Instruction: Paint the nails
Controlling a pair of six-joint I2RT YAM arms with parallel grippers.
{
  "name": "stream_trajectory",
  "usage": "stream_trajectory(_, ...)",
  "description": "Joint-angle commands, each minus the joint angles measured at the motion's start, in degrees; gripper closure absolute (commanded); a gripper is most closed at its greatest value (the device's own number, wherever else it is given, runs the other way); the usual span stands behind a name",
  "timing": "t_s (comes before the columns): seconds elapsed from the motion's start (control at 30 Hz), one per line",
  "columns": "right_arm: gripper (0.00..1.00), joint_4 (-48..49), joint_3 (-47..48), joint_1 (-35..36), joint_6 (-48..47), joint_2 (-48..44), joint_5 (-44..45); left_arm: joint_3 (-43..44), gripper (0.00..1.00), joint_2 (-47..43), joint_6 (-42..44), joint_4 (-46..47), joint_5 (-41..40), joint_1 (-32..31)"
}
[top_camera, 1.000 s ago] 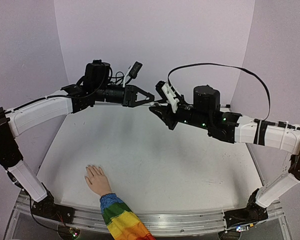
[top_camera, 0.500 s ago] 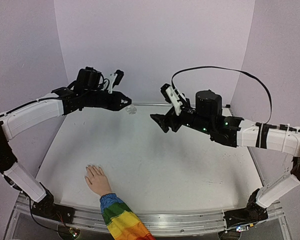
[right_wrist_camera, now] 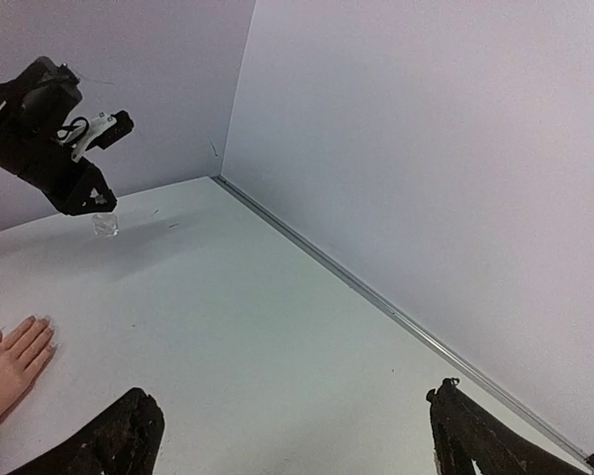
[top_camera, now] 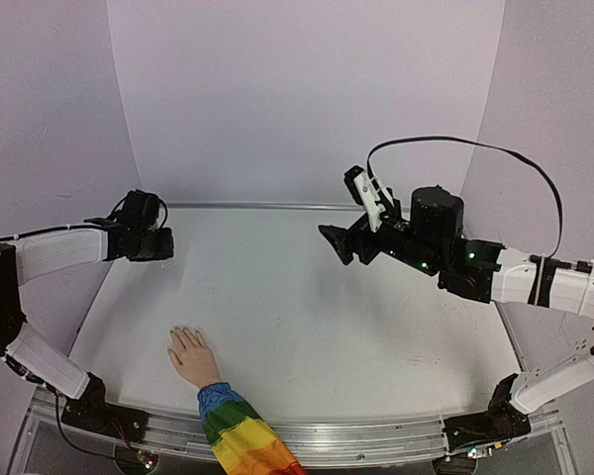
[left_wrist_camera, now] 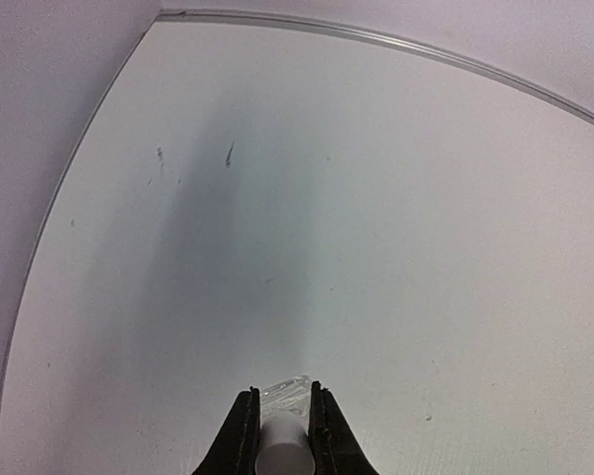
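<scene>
The left gripper (top_camera: 159,244) is clamping the bottle (left_wrist_camera: 283,421) by its white cap, above the table (top_camera: 297,327). The nails (top_camera: 183,330) are lying near the front edge, looking pale. The right gripper (top_camera: 337,244) is hanging with its fingers wide apart. The step in hand is probably putting the polish away. Next, the left gripper likely sets it down on the left of the table.

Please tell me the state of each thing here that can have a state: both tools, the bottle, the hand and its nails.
left tool: shut on the small clear bottle.
small clear bottle: held by its white cap.
right tool: open, empty, in the air.
mannequin hand: lying flat on the table, palm down.
nails: pale, no colour visible.
</scene>
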Motion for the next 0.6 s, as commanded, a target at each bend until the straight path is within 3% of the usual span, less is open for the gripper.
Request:
stream_trajectory(0.0,0.05,2.8,0.3,0.2,1.0,-1.2,1.2,-2.5,1.00,0.5,-8.3,2.8,-5.7,2.3)
stream_trajectory(0.43,0.05,2.7,0.2,0.3,1.6,-1.6,2.5,-4.9,0.99,7.3,-16.5,3.0,-5.2,3.7)
stream_trajectory(0.57,0.05,2.6,0.0,0.2,1.9,-2.2,3.3,-5.7,0.89,7.6,-18.3,2.9,-6.0,3.6)
